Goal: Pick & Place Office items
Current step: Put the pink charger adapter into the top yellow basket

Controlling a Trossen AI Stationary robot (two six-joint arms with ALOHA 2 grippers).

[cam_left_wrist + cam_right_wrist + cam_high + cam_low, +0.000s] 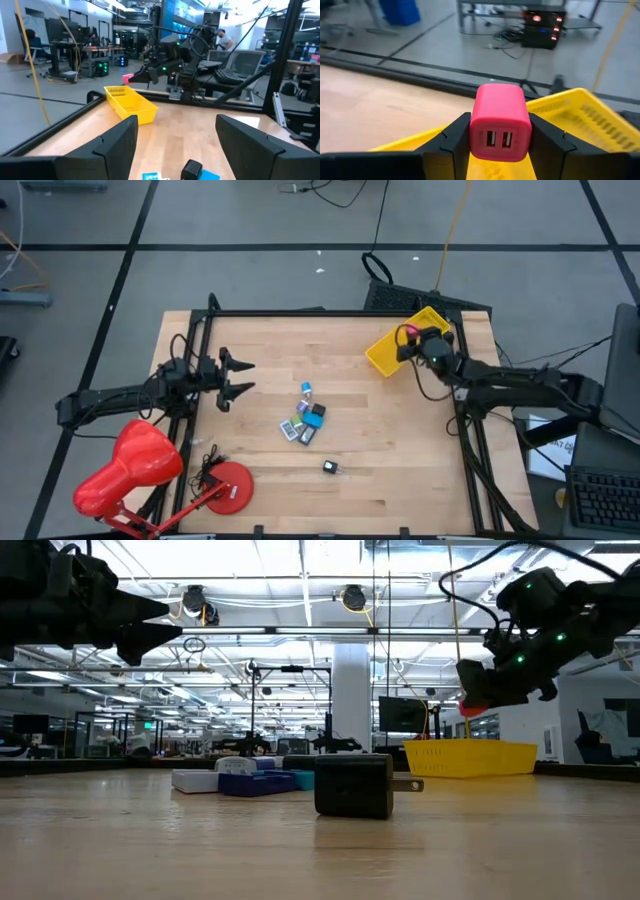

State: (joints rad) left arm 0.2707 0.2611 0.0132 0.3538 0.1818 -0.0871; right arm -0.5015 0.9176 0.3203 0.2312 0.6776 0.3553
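My right gripper [500,150] is shut on a pink two-port USB charger block [500,122], held in the air over the yellow tray [383,354] at the table's far right. The other small items, blue, teal, white and black pieces [308,418], lie in a cluster at the table's middle. A black charger [330,467] lies alone nearer the near edge, its prongs sticking out sideways [410,784]. My left gripper [238,377] is open and hovers above the table's left part, touching nothing. My right gripper pinches the pink charger block by its two opposite side faces [474,131], one finger [452,142] on each side. The face with the two USB ports looks toward the wrist camera. The block is lifted clear, above the yellow tray [585,117].
A big red desk lamp [130,465] stands at the table's near left corner. A black frame rail [300,313] runs along the table's far and side edges. Bare wood lies between the item cluster and the tray.
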